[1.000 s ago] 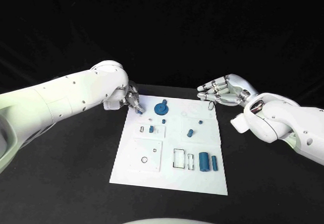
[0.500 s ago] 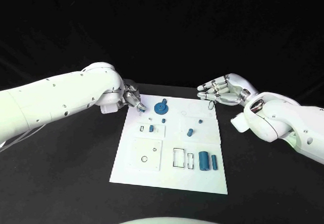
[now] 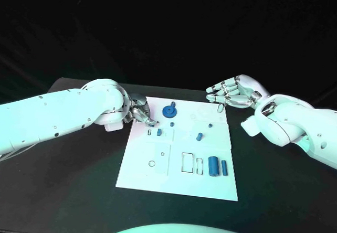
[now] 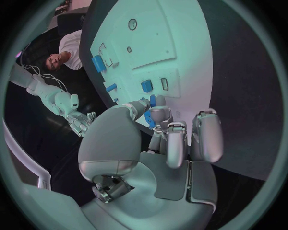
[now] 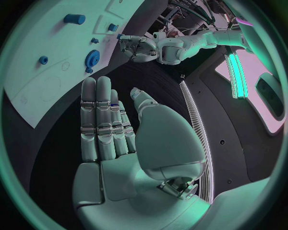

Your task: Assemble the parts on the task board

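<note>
Left hand, fingers curled with a small piece in them, has slid closer onto the white board at its 10 o'clock corner, beside the blue gear. Wrist views: right hand stays only part open, holding nothing; blue cylinder lies well apart.

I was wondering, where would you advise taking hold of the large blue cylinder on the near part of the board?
The large cylinder seems to lie flat, long axis running near to far. I'd pinch its long sides at mid-length, coming from above. A thinner cylinder lies close on one side and a rectangular outline on the other, so the fingers should stay narrow. The right hand is part open and on that side.
</note>
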